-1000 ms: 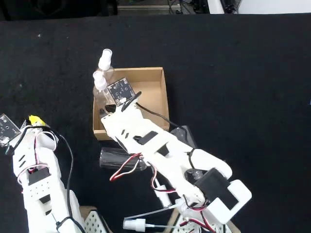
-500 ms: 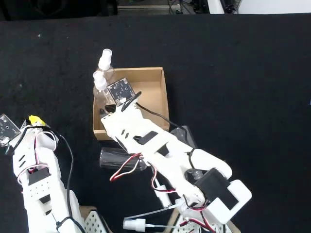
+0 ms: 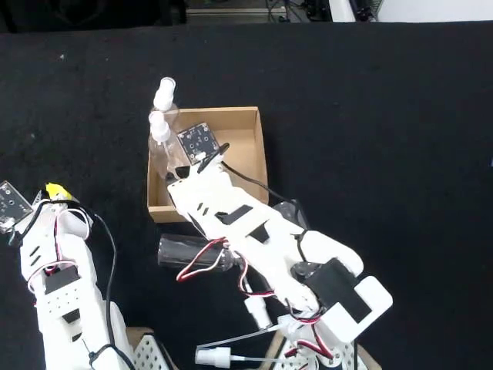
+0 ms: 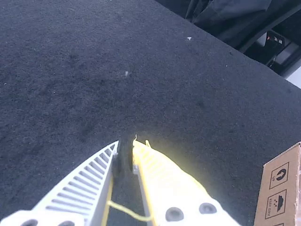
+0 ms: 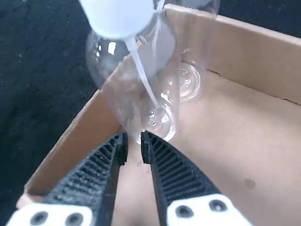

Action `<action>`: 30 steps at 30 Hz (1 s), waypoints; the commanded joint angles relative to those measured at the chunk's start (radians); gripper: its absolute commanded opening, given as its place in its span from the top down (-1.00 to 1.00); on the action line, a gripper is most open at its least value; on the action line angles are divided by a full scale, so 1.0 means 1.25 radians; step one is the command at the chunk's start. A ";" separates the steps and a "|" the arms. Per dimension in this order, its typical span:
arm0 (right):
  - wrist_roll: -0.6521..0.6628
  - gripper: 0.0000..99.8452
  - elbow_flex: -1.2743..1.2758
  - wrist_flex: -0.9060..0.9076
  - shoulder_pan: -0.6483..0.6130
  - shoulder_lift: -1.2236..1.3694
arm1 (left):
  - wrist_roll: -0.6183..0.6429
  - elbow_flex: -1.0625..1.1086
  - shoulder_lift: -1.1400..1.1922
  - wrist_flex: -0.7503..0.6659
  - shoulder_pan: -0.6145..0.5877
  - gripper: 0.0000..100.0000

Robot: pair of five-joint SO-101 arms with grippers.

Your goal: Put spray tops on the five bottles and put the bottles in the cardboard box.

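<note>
Two bottles stand upright with spray tops on in the far left corner of the cardboard box: a nearer bottle and a farther bottle. The right gripper sits inside the box, fingers almost together and empty, just short of the nearer bottle's base. A third bottle lies on the black table beside the box. The left gripper, also nearly closed and empty, hangs over the table. Small black shipping symbols mark the box's outer wall.
</note>
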 commanded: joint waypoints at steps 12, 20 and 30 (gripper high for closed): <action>0.004 0.90 -0.009 0.255 0.042 -0.277 | -0.004 -0.008 -0.018 0.005 0.003 0.92; 0.128 0.69 -0.186 0.735 0.164 -0.473 | -0.005 -0.008 -0.017 0.014 0.003 0.91; 0.381 0.62 -0.292 1.180 0.349 -0.620 | -0.195 -0.236 -0.018 0.464 0.039 0.85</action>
